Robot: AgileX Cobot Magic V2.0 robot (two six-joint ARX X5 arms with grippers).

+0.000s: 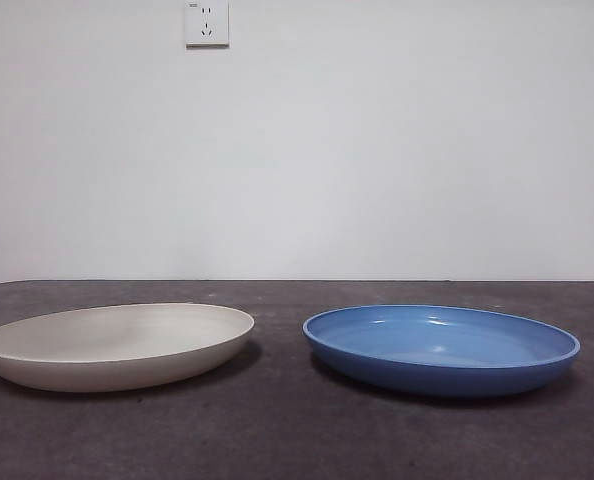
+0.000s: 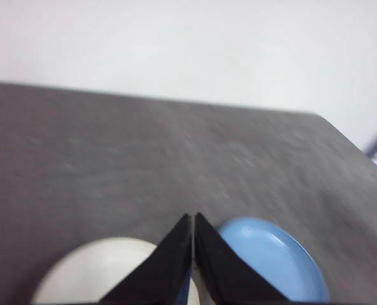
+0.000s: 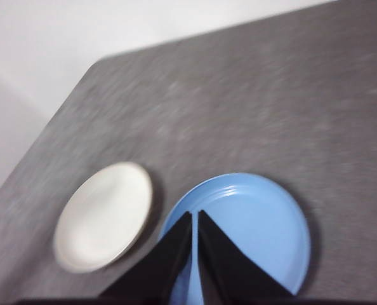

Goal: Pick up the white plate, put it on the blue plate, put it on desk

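The left gripper [image 2: 193,219] hung above the desk [image 1: 297,440] with its jaws pressed together on nothing, poised over the gap between the two plates; the right gripper [image 3: 195,216] hung likewise, jaws together and empty, over the near part of the blue plate [image 3: 252,222]. Neither arm showed in the front view. Nearest on the desk sat the white plate [image 1: 117,345] and, just beside it but not touching, the blue plate — both flat on the tabletop. The white plate looked stiff, light and matte, so likely less slippery than its glossy neighbour — yet breakable if dropped. Its low sloping rim was probably the only place to pinch. Beyond stood a pale wall with a wall socket [image 1: 206,22].
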